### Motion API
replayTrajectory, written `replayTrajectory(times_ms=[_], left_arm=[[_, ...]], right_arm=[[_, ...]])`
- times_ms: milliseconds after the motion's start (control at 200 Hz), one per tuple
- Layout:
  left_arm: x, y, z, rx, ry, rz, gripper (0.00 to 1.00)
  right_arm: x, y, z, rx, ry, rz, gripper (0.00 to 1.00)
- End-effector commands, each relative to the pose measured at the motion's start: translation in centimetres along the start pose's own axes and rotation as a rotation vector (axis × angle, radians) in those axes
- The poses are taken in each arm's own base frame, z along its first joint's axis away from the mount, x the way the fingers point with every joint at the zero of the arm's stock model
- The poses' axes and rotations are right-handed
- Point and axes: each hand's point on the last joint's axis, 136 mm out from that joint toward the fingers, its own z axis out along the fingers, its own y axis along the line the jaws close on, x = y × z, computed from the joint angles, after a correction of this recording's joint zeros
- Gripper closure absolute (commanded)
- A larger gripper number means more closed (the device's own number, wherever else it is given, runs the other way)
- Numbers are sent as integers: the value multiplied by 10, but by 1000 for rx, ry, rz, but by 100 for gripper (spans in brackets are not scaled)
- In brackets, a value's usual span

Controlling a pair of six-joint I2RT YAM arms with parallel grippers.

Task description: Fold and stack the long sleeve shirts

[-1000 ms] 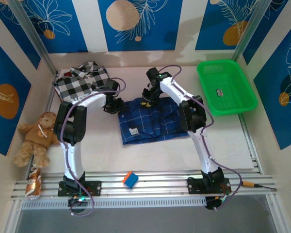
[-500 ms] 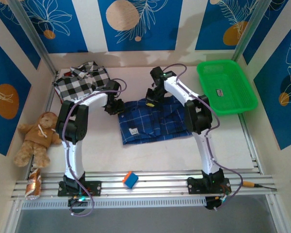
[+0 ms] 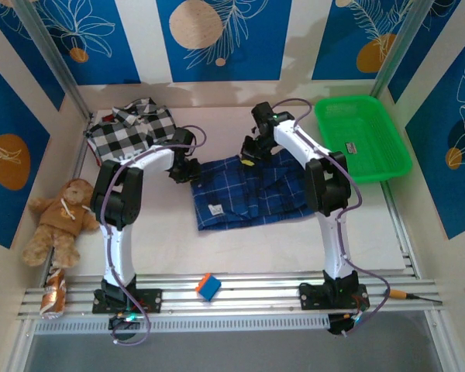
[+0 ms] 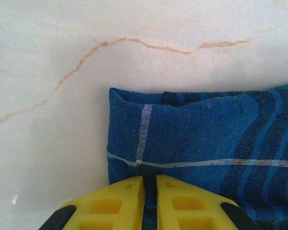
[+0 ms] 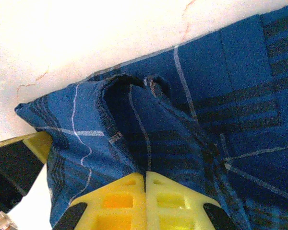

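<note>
The dark blue plaid shirt (image 3: 252, 194) lies partly folded in the middle of the table. My left gripper (image 3: 187, 171) is shut on its far left corner; in the left wrist view a strip of the plaid cloth (image 4: 192, 139) runs between the yellow fingers (image 4: 120, 201). My right gripper (image 3: 250, 160) is shut on a bunched fold of the same shirt (image 5: 149, 129) at its far edge, the yellow fingertips (image 5: 125, 196) pressed together on the cloth. The black-and-white checked shirt (image 3: 132, 132) lies crumpled at the back left, away from both grippers.
A green plastic basket (image 3: 363, 138) stands at the back right. A brown teddy bear (image 3: 58, 221) lies off the table's left edge, with a can (image 3: 54, 294) below it. A blue and orange block (image 3: 208, 287) sits on the front rail.
My right gripper has shifted to the right along the shirt's far edge and shut, drawing the cloth with it. The left gripper has closed on the corner and barely moved.
</note>
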Motion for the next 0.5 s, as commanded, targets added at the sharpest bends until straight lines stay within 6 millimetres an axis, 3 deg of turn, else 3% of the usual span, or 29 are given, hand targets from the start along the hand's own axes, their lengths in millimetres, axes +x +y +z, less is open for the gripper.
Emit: replayTrajectory(times_ms=[0, 165, 300, 385, 495], left_arm=[[31, 36, 19, -151, 111, 27, 84], [23, 28, 9, -129, 80, 55, 84], [11, 11, -4, -74, 40, 87, 82], [2, -7, -25, -6, -3, 95, 72], [-8, -27, -67, 71, -73, 65, 44]], right_arm=[[-7, -28, -1, 61, -1, 25, 100], [5, -44, 8, 76, 22, 40, 100], [1, -55, 5, 118, 7, 46, 97], [-5, -52, -9, 115, -32, 35, 85], [-9, -33, -44, 74, -105, -13, 69]])
